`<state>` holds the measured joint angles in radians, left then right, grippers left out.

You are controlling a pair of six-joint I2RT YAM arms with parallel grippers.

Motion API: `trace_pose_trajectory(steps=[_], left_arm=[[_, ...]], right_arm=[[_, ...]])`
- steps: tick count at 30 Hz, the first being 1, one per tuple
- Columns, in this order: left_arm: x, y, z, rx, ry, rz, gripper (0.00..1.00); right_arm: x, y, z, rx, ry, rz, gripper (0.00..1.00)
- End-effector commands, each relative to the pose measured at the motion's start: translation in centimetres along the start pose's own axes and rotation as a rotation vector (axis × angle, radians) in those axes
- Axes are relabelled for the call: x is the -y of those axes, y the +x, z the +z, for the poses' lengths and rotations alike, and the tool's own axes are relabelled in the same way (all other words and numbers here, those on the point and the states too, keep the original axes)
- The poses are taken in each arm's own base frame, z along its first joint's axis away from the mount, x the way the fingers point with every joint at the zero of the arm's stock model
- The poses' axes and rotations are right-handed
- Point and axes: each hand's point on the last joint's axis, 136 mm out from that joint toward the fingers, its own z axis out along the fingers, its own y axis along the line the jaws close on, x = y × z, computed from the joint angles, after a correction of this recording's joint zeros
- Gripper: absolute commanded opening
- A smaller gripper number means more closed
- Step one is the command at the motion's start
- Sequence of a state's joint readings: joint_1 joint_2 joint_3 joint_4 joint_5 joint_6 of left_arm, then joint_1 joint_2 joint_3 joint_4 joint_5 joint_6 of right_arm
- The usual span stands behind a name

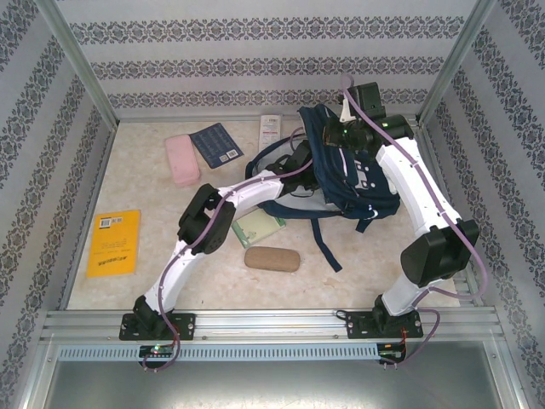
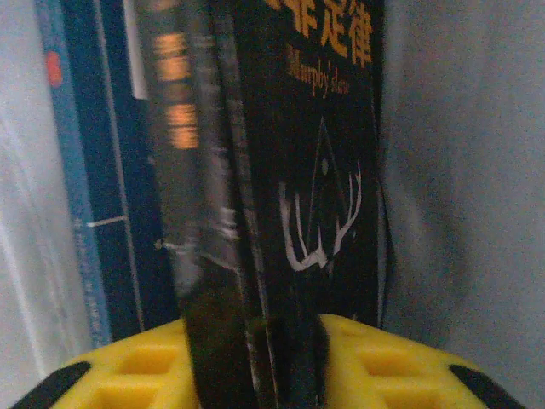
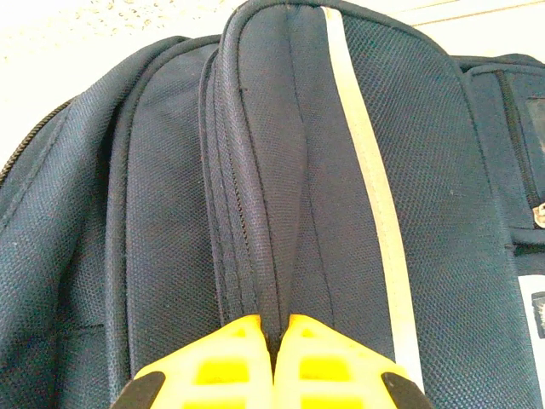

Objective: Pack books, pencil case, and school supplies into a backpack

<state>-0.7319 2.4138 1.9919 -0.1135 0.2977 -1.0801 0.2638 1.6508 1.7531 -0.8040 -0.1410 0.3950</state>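
While the right tool (image 3: 274, 328) pinches a top fold of the backpack (image 3: 170, 170), holding its mouth up, the left tool (image 2: 255, 341) is inside it with the black book (image 2: 315, 170) between its jaws; can't tell if clamped or loose. Risks: fold slips and the mouth collapses on the arm, or the book drags out on retreat.

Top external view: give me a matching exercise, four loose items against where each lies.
1 yellow thin booklet
2 pink soft oblong case
3 brown oblong case
4 narrow white flat pack

A far edge, left of the navy fabric backpack
B table's left side
C left of the dark blue booklet
D mid-table, near side of the backpack

Pairs: 1-B, 2-C, 3-D, 4-A
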Motion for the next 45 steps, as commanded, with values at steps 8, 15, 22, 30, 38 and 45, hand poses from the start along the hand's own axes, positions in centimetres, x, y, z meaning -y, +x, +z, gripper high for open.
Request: trace_pose_trajectory(steps=[8, 15, 22, 30, 38, 45], left_arm=[[1.2, 0.0, -5.2, 0.036, -0.108, 0.111, 0.85], [0.4, -1.5, -12.1, 0.090, -0.128, 0.061, 0.97], [-5.0, -2.6, -21.0, 0.179, -0.297, 0.048, 0.97], [-17.6, -4.2, -35.2, 0.365, -0.562, -0.082, 1.00], [-30.5, -3.4, -46.0, 0.485, -0.785, -0.421, 1.00], [-37.6, -0.6, -47.7, 0.426, -0.729, -0.783, 1.00]], right_arm=[[-1.0, -1.9, -2.0, 0.119, -0.078, 0.018, 0.00], [0.8, 0.5, 0.7, 0.059, -0.036, 0.032, 0.00], [2.1, 3.5, 3.6, -0.003, -0.011, 0.036, 0.00], [1.7, 7.1, 5.7, -0.057, 0.001, 0.007, 0.00], [0.4, 9.6, 7.5, -0.107, -0.001, -0.018, 0.00], [-0.6, 10.0, 7.6, -0.114, -0.017, -0.031, 0.00]])
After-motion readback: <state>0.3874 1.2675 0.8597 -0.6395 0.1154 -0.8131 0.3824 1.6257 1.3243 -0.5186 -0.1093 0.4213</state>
